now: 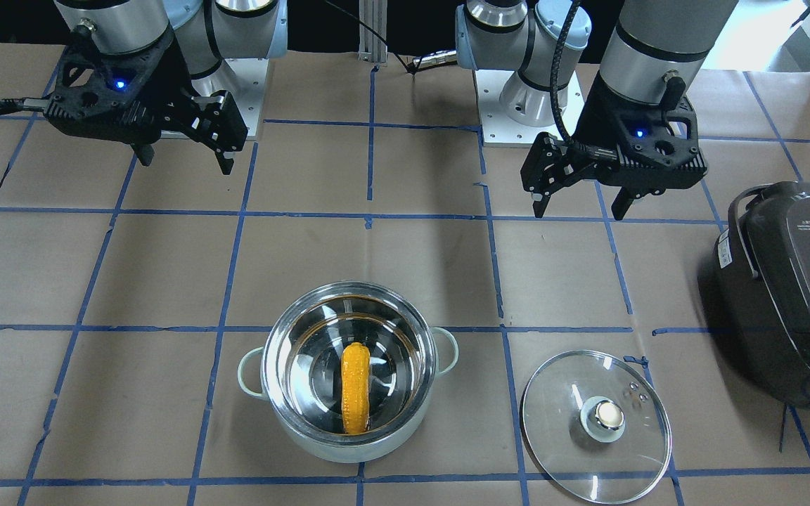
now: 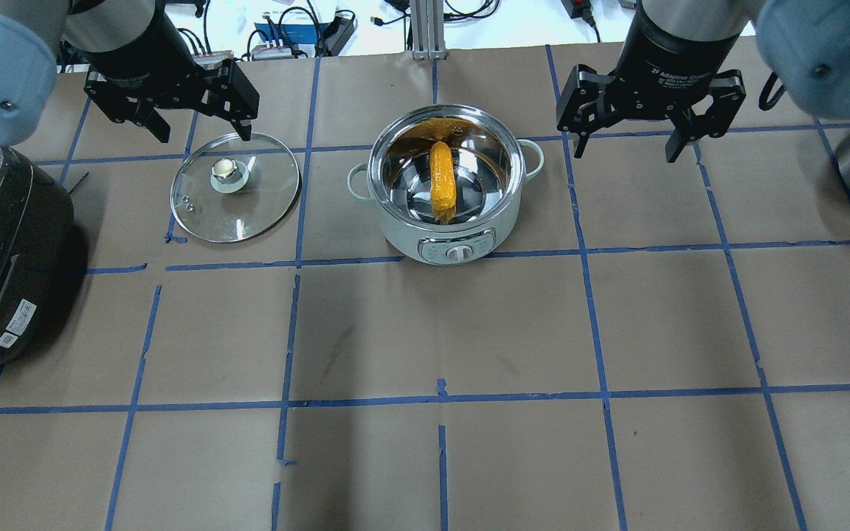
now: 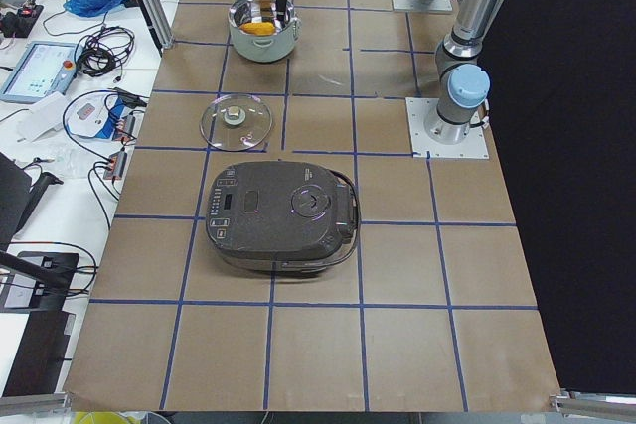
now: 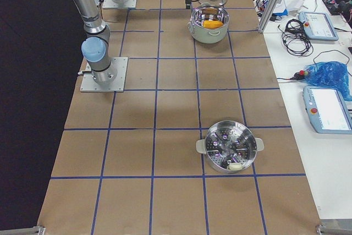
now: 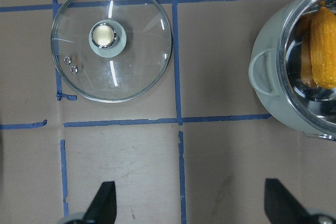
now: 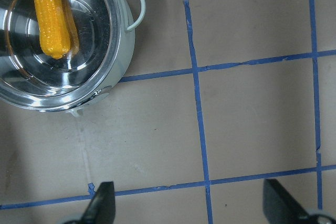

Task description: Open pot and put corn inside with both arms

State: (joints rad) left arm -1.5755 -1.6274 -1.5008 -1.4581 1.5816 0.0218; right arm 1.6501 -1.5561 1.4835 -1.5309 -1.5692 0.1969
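The mint-green steel pot (image 1: pixel 412 441) stands open, and the yellow-orange corn (image 1: pixel 354 388) lies inside it on the bottom. The glass lid (image 1: pixel 560 422) lies flat on the table beside the pot, knob up. My left gripper (image 1: pixel 581 205) is open and empty, raised above the table behind the lid. My right gripper (image 1: pixel 183 163) is open and empty, raised on the other side of the pot. From overhead, the pot (image 2: pixel 395 221) holds the corn (image 2: pixel 442 181), the lid (image 2: pixel 263 199) lies to its left, the left gripper (image 2: pixel 202 134) hangs by the lid's far edge, and the right gripper (image 2: pixel 626 153) to the pot's right.
A dark grey rice cooker (image 1: pixel 792 295) sits at the table's left end, beyond the lid. A steel steamer basket (image 4: pixel 206 146) stands at the right end. Blue tape lines grid the brown table.
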